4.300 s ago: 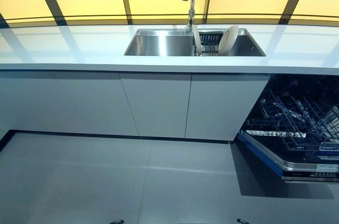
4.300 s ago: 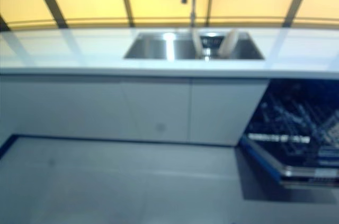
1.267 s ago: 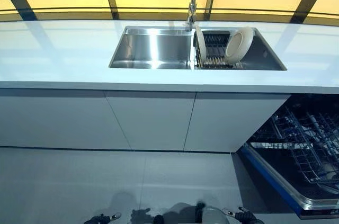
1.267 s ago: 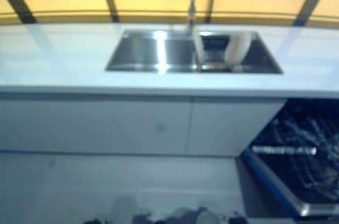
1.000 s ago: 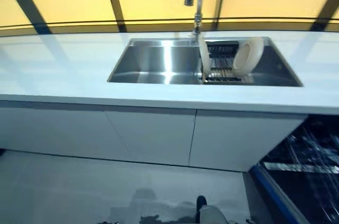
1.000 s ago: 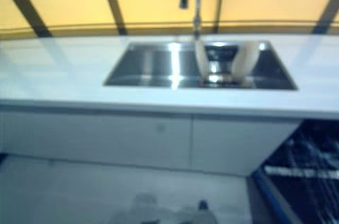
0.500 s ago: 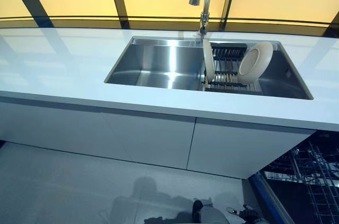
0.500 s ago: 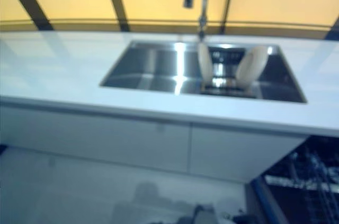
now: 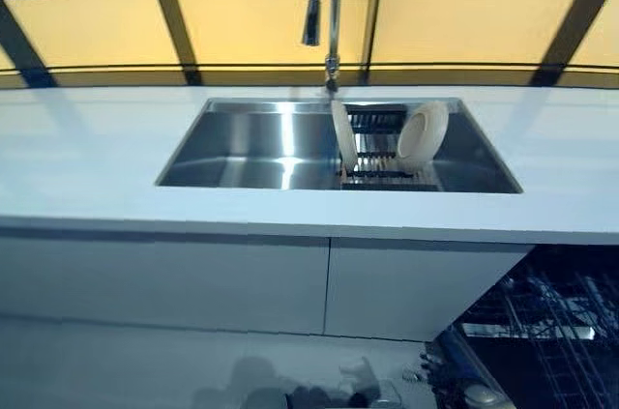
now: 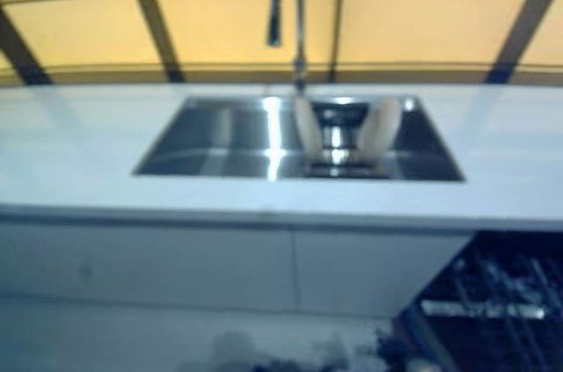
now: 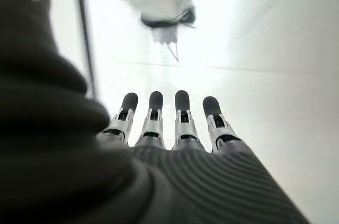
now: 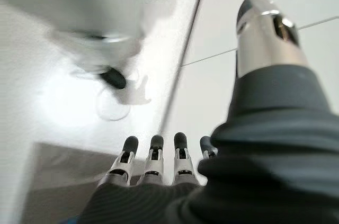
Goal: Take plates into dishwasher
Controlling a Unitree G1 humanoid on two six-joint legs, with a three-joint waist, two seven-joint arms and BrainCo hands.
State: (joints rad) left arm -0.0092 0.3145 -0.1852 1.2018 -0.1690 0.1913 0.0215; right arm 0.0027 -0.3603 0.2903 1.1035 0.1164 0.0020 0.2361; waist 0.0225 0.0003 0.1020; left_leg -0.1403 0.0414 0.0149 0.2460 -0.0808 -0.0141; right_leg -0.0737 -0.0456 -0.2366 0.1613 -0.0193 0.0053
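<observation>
While both cream round plates (image 9: pixel 423 132) stand untouched in the steel sink's dark rack (image 9: pixel 372 152), our left hand (image 11: pixel 175 123) and right hand (image 12: pixel 159 163) hang straight-fingered, empty; we judge reaching comes next.

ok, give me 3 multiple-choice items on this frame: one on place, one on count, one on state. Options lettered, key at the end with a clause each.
1. Where are the plates?
A. On the countertop
B. In the rack in the sink's right half
C. In the dishwasher

2. How many plates show?
A. One
B. Two
C. Four

3. What are the robot's hands doing?
A. Both open, holding nothing
B. Left shut on a plate
C. Right shut on the tap

Key:
1 B: the left plate and the right plate stand on edge in the rack in the sink.
2 B: only those two show; the dishwasher shows only bare wire racks.
3 A: the left hand and the right hand have straight fingers with only floor and cabinet front beyond them.
</observation>
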